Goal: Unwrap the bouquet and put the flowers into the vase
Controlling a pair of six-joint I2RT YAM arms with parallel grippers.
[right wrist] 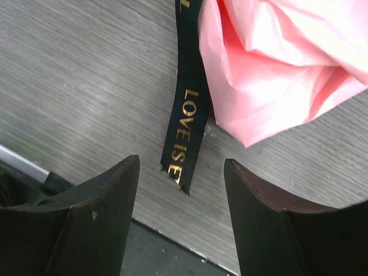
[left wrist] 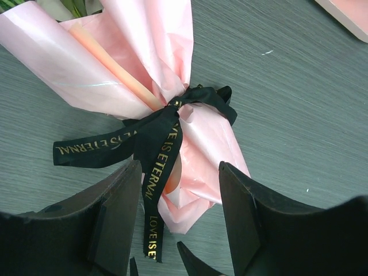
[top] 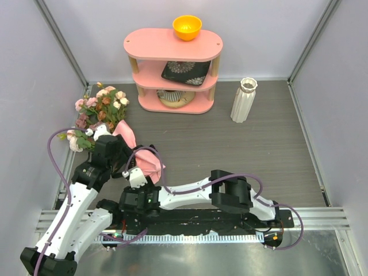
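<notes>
**Taking the ribbon tail before anything else**

On the grey wood-grain bench (top: 230, 149) the bouquet of small pink, cream and peach roses in salmon-pink wrapping paper (top: 123, 133) lies on its side at the left. Its blooms point to the far-left corner and its wrapped stem end points toward my arm bases. The tall white ribbed vase (top: 244, 100) stands upright well apart from it, at the far right, so it plays no part in this step.

My left gripper (left wrist: 178, 167) hangs over the tied waist of the wrap. Its jaws are spread, with the paper's lower end between them, and they grasp nothing that I can make out. My right gripper (right wrist: 181, 164) is also released, low over the bench. The black gold-lettered ribbon (left wrist: 167, 123) is knotted, so I judge the untying has not begun.

The loose ribbon tail (right wrist: 183, 126) lies between the right jaws with bare bench on either side. I would lower a touch, pinch the tail only and keep off the paper corner just beside it. The left would steady the wrap first. Then I would pull along the tail's own line, away from the knot, or the whole bunch may simply drag.
</notes>
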